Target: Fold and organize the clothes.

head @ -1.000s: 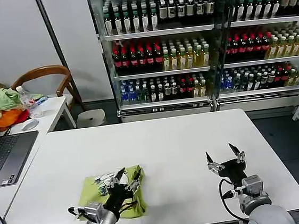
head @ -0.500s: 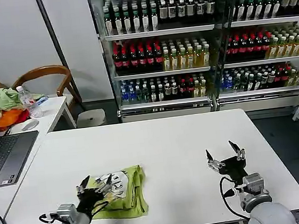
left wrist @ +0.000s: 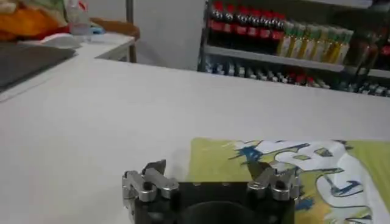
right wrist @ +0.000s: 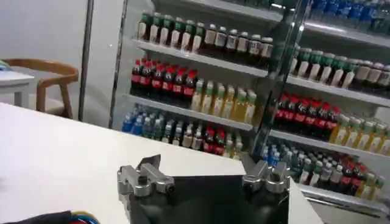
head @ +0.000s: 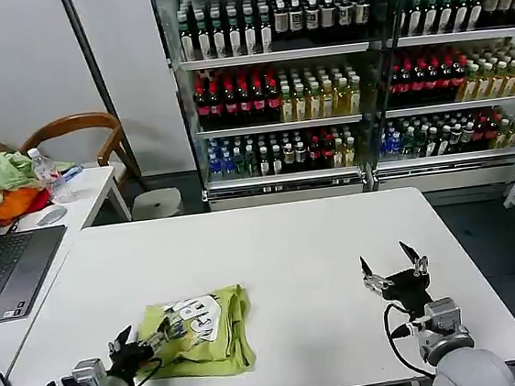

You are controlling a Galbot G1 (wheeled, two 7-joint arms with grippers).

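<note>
Near the counter's (head: 291, 245) front edge you have the folded lime T-shirt (head: 219, 340), its print showing in your left wrist view. Left end effector (head: 144, 339) open beside it; right end effector (head: 394, 266) open, well apart.

Your worktop (head: 272, 247) is a white rectangular slab with rounded corners, and most of its surface is bare. Lying directly on it, near the front edge on your robot's left side, you have the folded lime T-shirt (head: 208, 335), flat against the surface, with a white and blue print facing up. In the left wrist view you see the same shirt (left wrist: 341, 167) spread flat on the white top. To the left, you have a second white worktop (head: 87, 188) butting up close, carrying an open laptop (head: 8, 270), a mouse (head: 51, 215), a water bottle (head: 50, 176) and a heap of garments (head: 1, 188).
</note>
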